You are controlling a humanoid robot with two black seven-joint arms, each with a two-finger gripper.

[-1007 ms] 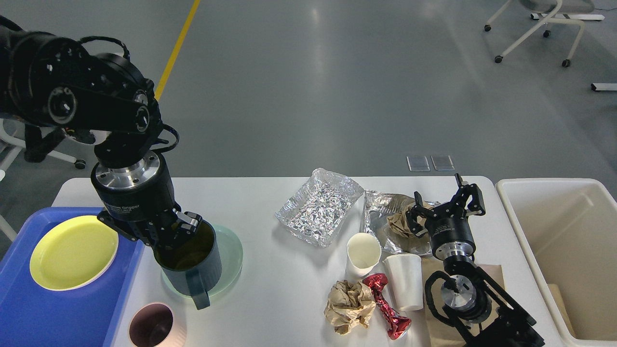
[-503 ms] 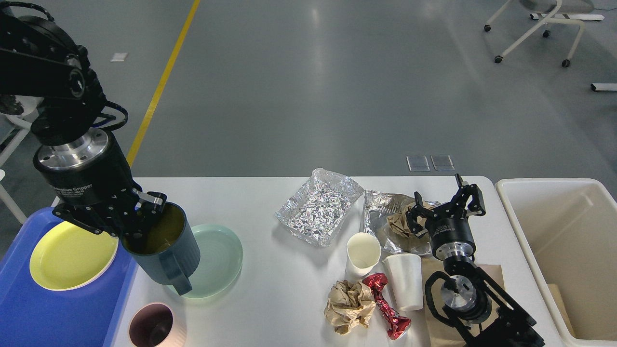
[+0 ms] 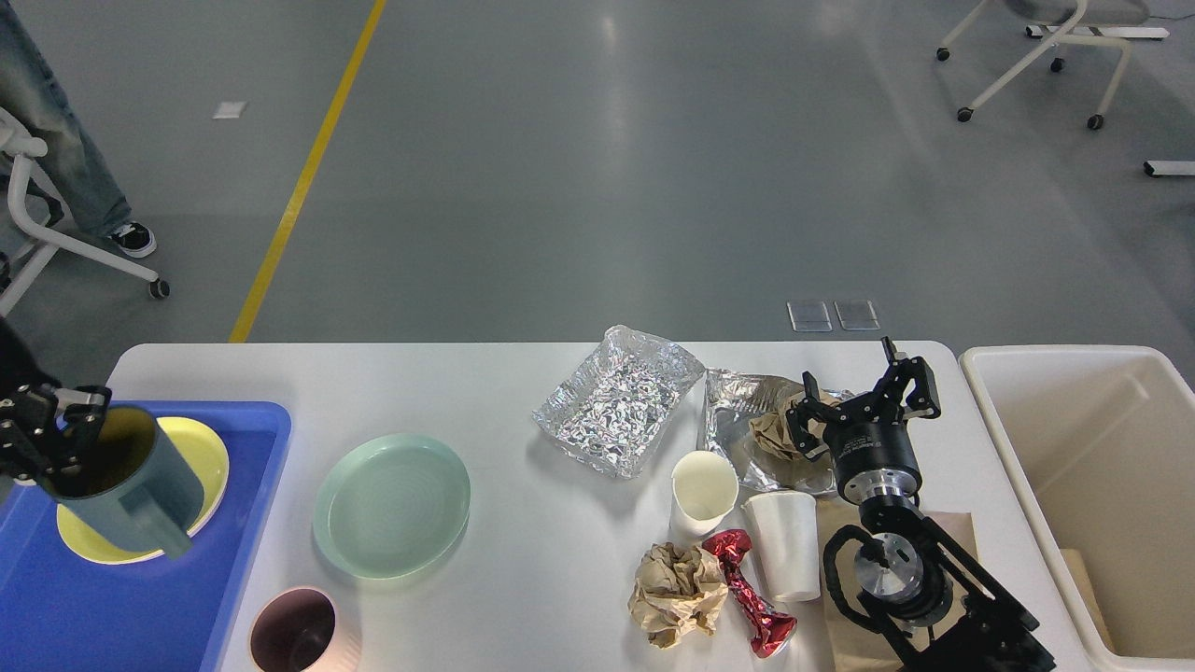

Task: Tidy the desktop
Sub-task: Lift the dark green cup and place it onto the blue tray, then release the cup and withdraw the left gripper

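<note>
Item 1. Desktop (image 3: 523,392): large white rectangular tabletop with rounded corners, matte, spanning nearly the whole lower view. It is fixed and rigid; nothing to lift here, only to clear.

Item 2. My left gripper (image 3: 58,446): at the far left edge, fingers pinched over the rim of a dark teal handled plastic mug (image 3: 126,499), which hangs above the round yellow plate (image 3: 203,462) in the blue plastic tray (image 3: 140,607). I judge the mug stiff and light, with a smooth wall; the rim hold looks adequate, and the handle faces toward me.

Item 3. My right gripper (image 3: 864,390): fingers spread, holding nothing, idle well above the desktop; beyond it, a crumpled brown paper wad (image 3: 773,437) lying on a flattened foil sheet (image 3: 747,397).

Item 4. Dishes left on the desktop: pale green round plate (image 3: 392,504), rigid, probably slippery, best taken by its raised edge; maroon-lined cup (image 3: 294,633) at the near edge.

Item 5. Rubbish: crinkled foil tray (image 3: 616,401); two white paper cups (image 3: 702,490) (image 3: 786,546); second brown paper wad (image 3: 674,590); red foil wrapper (image 3: 747,593). All are light and crushable; pinch gently.

Item 6. Cream rectangular bin (image 3: 1046,359), far right, beside the desktop.
</note>
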